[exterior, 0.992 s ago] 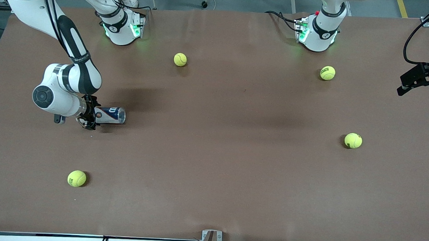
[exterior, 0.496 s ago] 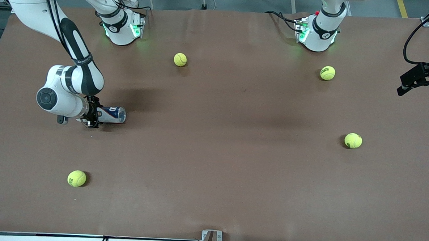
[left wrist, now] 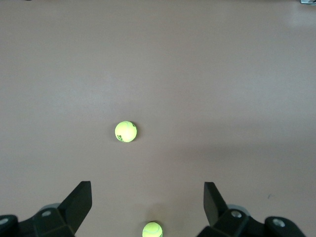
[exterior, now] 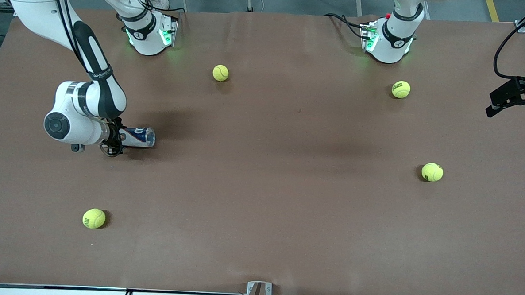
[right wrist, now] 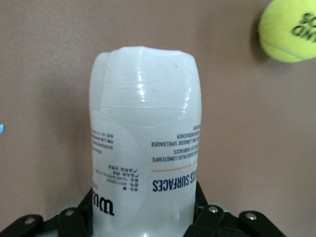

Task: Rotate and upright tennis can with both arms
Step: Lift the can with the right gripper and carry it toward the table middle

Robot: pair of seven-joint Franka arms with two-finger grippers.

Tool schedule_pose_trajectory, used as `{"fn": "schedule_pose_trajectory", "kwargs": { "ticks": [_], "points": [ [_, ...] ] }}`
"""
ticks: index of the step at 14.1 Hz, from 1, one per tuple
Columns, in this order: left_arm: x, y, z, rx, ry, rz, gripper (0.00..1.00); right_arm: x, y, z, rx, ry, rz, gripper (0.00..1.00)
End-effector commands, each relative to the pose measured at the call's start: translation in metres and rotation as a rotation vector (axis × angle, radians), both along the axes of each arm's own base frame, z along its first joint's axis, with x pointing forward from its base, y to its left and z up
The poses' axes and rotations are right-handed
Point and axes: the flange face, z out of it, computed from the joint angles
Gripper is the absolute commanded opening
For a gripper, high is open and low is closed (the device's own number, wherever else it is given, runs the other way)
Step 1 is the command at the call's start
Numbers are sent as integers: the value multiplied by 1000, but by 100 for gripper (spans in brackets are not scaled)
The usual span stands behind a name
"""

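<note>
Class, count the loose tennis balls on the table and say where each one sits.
4. One between the arm bases; one by the left arm's base; one nearer the camera than that; one nearest, toward the right arm's end.

On the clear plastic tennis can (right wrist: 143, 143) with its white and navy label, low in the right wrist frame, navy capitals read "SURFACES", printed upside down, with small lines above including "LONGTEMPS"; the rest is too small. The yellow-green tennis ball (right wrist: 289, 29) at upper right carries black letters, cut off.
</note>
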Motion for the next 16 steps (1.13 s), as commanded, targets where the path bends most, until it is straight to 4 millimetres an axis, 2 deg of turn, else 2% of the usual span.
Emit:
{"fn": "schedule_pose_trajectory", "kwargs": {
  "ticks": [1,3,5,11,15,16],
  "points": [
    [-1,-1,4,-1,4,1,100,13,14,31,-4,31,11,74],
    [-1,0,4,1,4,2,100,26,34,52,-4,32,8,72],
    [-1,-1,4,-1,4,1,100,36,67,66,17,13,2,72],
    [-1,-1,4,0,4,0,100,39,184,97,72,-30,-44,72],
    [-1,0,4,0,5,0,100,35,271,129,129,-87,-26,72],
    [-1,0,4,1,5,0,100,33,292,124,125,-92,-16,72]
  ]
}}
